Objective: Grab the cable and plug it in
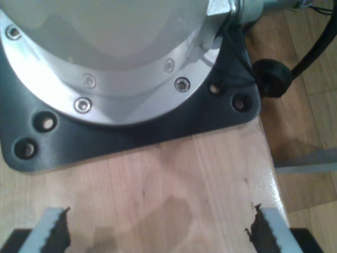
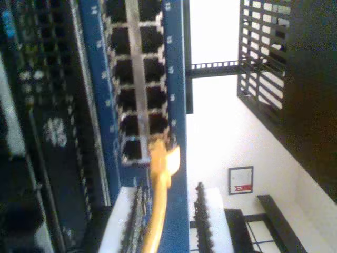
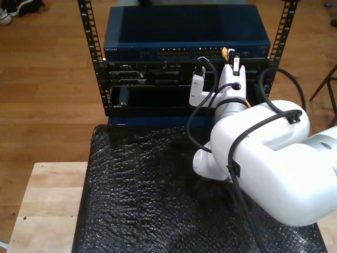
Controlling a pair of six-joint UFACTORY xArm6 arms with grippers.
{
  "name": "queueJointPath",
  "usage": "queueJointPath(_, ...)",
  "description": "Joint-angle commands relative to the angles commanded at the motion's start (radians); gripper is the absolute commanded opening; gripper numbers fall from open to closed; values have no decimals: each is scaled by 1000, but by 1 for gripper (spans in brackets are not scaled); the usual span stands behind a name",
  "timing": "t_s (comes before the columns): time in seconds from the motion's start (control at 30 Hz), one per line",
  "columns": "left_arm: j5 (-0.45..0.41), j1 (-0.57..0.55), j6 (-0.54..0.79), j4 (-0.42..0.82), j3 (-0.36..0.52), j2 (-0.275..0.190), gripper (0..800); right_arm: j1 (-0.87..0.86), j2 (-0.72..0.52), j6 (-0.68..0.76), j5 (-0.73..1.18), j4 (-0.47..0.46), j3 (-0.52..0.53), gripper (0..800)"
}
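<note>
My second gripper (image 2: pixel 168 221): we see both serrated pads, jaws part open, the cable running up between them. It lies close along one pad; whether the pads pinch it we cannot tell, the wrist view is blurred.
Cable (image 2: pixel 160 179): yellow-orange, rises from between the jaws to the port row just beyond the fingertips. In the exterior view a yellow bit (image 3: pixel 225 52) sits at the switch face, right at the gripper tip.
Plug tip: at the mouth of a port, end of the nearer row; looks seated, but we cannot be sure.
Switch (image 2: pixel 176 79): blue panel, two rows of dark ports, straight ahead of the second jaws. In the exterior view it is the blue unit (image 3: pixel 184 31) atop the black rack (image 3: pixel 95 63).
My first gripper (image 1: pixel 158 232): jaws wide apart, nothing between them, two toothed pads (image 1: pixel 52 226) over bare wood.
Ahead of first jaws: wooden tabletop (image 1: pixel 174 179), then a dark base plate (image 1: pixel 131 132) carrying a bolted metal flange (image 1: pixel 105 63).
Black mat (image 3: pixel 137 200): bubbly sheet under the white arm (image 3: pixel 263 158) in the exterior view.
</note>
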Motion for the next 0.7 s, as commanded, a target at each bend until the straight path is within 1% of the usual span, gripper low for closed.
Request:
queueJointPath(0.07, 0, 0, 0, 0, 0, 0, 800, 26, -25, 0, 14, 0, 37, 320)
queueJointPath(0.27, 0, 0, 0, 0, -2, 0, 800, 52, -121, 2, 97, 0, 147, 393)
queueJointPath(0.37, 0, 0, 0, 0, -2, 0, 800, 58, -172, 2, 138, 2, 189, 408)
queueJointPath(0.53, 0, 0, 0, 0, 0, 0, 800, 57, -281, 0, 221, 3, 259, 436)
queueJointPath(0.7, 0, 0, 0, 0, 0, 0, 800, 48, -410, -2, 370, 5, 318, 500)
